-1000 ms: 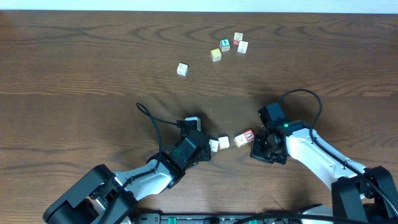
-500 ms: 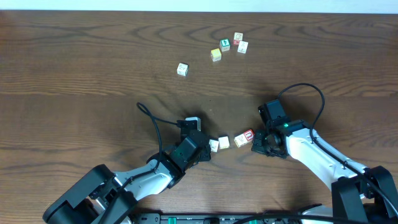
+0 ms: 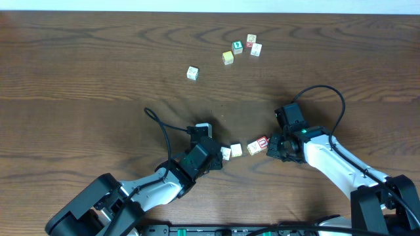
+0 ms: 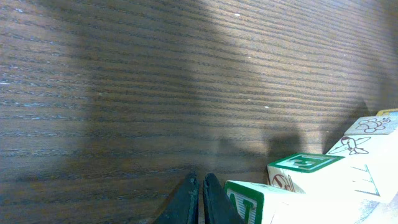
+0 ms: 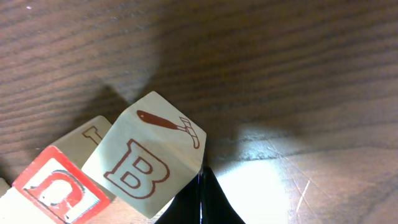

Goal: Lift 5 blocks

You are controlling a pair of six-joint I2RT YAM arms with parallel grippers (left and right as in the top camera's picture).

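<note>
The blocks (image 3: pixel 236 150) lie in a short row on the tabletop (image 3: pixel 98 98), lower centre of the overhead view, between the two arms. The left fingers (image 4: pixel 200 190) are pressed together and empty, just beside a green-lettered block (image 4: pixel 249 204). The right fingers (image 5: pixel 201 194), also closed and empty, touch the B block (image 5: pixel 149 165).

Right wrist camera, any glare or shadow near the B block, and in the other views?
Right wrist view: bright glare on the table beside the right gripper, dark shadow above the sharp B block. Left wrist view: broad soft shadow bands across the table. Overhead view: even light, no strong glare.
</note>
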